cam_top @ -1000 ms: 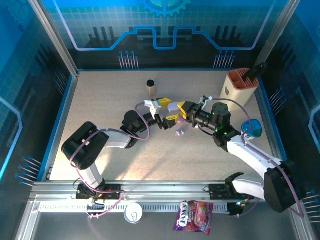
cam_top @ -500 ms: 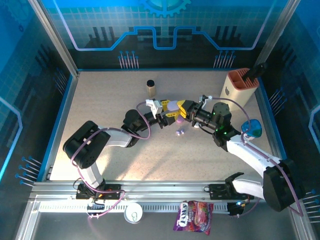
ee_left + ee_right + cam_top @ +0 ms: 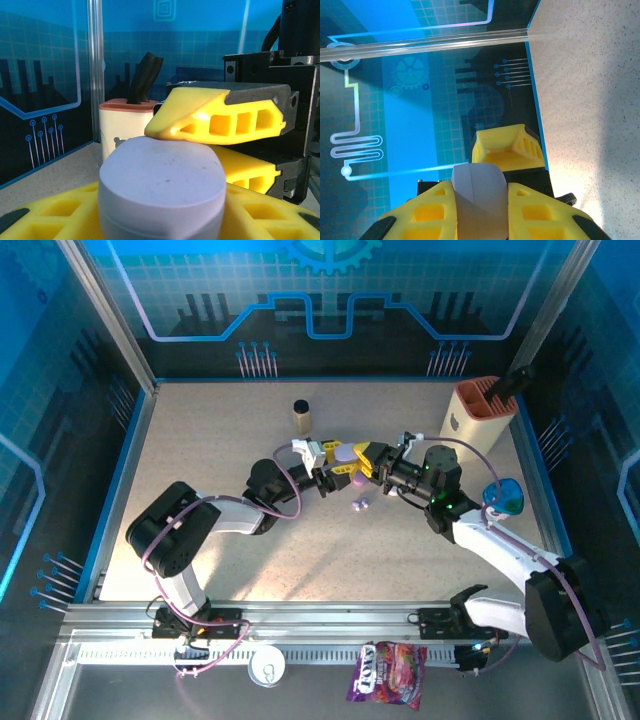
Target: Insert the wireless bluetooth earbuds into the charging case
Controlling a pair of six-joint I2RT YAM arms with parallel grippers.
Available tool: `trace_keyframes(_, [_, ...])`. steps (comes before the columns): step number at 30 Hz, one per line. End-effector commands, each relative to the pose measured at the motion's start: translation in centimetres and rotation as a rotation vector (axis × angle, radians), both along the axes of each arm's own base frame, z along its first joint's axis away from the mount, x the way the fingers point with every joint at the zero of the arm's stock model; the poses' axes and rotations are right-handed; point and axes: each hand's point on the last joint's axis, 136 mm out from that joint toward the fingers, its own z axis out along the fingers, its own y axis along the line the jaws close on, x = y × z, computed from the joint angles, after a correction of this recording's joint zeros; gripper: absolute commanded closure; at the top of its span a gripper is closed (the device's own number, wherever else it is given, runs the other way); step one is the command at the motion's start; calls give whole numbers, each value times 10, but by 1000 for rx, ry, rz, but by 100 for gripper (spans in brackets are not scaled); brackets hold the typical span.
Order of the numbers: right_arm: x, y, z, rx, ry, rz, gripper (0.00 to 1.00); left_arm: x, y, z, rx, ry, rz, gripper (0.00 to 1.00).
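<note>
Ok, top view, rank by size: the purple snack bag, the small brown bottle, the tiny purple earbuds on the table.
1. purple snack bag
2. small brown bottle
3. tiny purple earbuds

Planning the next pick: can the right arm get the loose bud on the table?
Probably not yet: the right gripper grips the case, though the bud lies unobstructed nearby.

This is a robot lab test cell: a speckled desk (image 3: 210, 440) walled in by clear blue panels (image 3: 420, 280) printed with circuit traces and a gear, framed by aluminium posts (image 3: 105, 315), with two robot arms (image 3: 500, 550) bolted to a metal rail (image 3: 330, 620) along its near edge.
</note>
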Motion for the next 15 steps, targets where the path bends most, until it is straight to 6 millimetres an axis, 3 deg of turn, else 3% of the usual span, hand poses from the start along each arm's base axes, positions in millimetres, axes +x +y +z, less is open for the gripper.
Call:
trace_keyframes(1, [2,-2,-2,-10,-9,-2,98,-7,-4,16,-11,-70,-26,49])
trace_keyframes(7, [3,-2,-4,-11,-5,4,98,-8,-4,15,-11,-63,-33,58])
trace_keyframes(15, [3,-2,-12,-26,19,6,97,-9,-5,16,-10,-69,-42,62])
